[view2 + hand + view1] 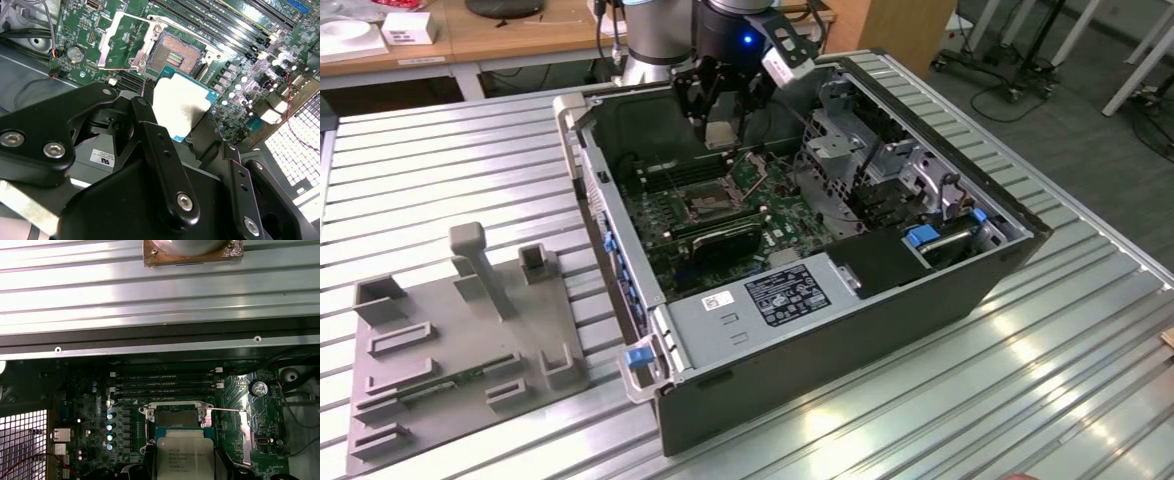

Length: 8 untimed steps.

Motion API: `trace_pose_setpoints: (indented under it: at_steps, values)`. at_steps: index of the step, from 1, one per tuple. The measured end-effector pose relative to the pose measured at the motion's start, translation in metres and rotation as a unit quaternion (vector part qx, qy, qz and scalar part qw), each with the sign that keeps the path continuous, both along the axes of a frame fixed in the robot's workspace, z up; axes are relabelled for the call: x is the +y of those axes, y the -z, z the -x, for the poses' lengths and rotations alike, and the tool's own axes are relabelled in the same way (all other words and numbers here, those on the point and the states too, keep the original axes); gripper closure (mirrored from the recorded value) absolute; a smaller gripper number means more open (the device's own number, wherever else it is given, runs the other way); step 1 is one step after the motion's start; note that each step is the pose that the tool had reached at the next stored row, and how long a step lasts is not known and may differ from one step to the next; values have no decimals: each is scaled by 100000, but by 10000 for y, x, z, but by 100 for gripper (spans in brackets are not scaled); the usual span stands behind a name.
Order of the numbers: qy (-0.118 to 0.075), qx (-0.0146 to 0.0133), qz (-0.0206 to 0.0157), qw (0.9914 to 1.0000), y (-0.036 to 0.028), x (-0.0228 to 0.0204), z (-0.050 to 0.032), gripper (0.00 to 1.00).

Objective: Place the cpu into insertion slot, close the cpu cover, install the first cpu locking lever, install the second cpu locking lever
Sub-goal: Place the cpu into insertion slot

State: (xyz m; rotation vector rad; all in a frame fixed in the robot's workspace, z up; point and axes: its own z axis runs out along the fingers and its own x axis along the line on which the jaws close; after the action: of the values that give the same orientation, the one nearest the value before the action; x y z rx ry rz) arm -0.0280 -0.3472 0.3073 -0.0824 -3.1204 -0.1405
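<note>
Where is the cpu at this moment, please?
In both wrist views the cpu is held in the pincer, just beside the empty insertion slot on the green motherboard.

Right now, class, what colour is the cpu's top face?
The cpu is pale silvery-grey with a teal-green rim, clearest in the second wrist view.

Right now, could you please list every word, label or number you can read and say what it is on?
Nothing reads clearly enough to quote.
cpu: print lines on its top, blurred.
black label on the computer case: too small.
white sticker beside it: too small.
small white label in the second wrist view: too small.
</note>
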Motion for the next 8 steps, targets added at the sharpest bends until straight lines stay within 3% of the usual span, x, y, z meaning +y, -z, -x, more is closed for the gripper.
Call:
trace_pose_setpoints:
  at_steps: [8]
  values:
    - [2, 3, 4, 100000, 14, 0, 0, 46]
